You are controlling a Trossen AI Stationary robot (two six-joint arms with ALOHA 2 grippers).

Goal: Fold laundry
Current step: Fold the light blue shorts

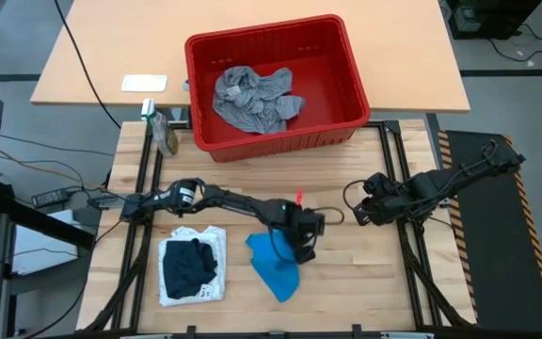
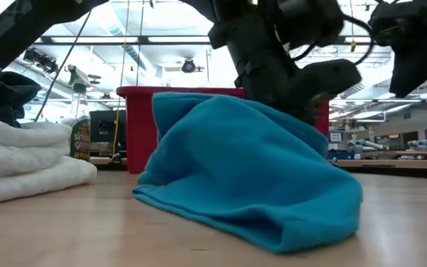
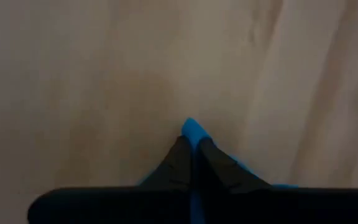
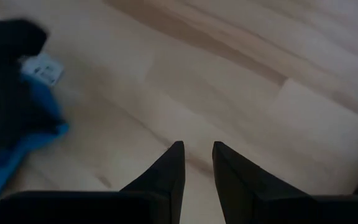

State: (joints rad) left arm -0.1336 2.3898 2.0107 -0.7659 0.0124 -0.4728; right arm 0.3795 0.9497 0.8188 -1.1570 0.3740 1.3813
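Note:
A bright blue cloth [image 1: 276,266] lies crumpled near the middle of the table, also seen in the low view [image 2: 250,178]. My left gripper [image 3: 192,144] stands at its far right part [image 1: 303,247], shut on it. To the left, a dark navy garment [image 1: 189,264] rests on a folded white one [image 1: 213,282]. A heather grey garment [image 1: 250,99] lies in the red basket [image 1: 346,47] at the far side. My right gripper [image 4: 197,148] hangs over bare wood at the table's right [image 1: 359,213], open, with nothing between its fingers. My left gripper pinches a small peak of the blue cloth [image 3: 191,127] between its two fingers, and a blue tip sticks out just past the fingertips. The fingers come from above, slanting down. The held part is drawn up a little [image 2: 302,111]. The cloth's near part lies on the table.
A spray bottle [image 1: 165,132] stands left of the basket, beside the table frame. A white card [image 1: 144,83] lies on the far tabletop. Bare wood stretches between the blue cloth and my right arm [image 1: 422,193].

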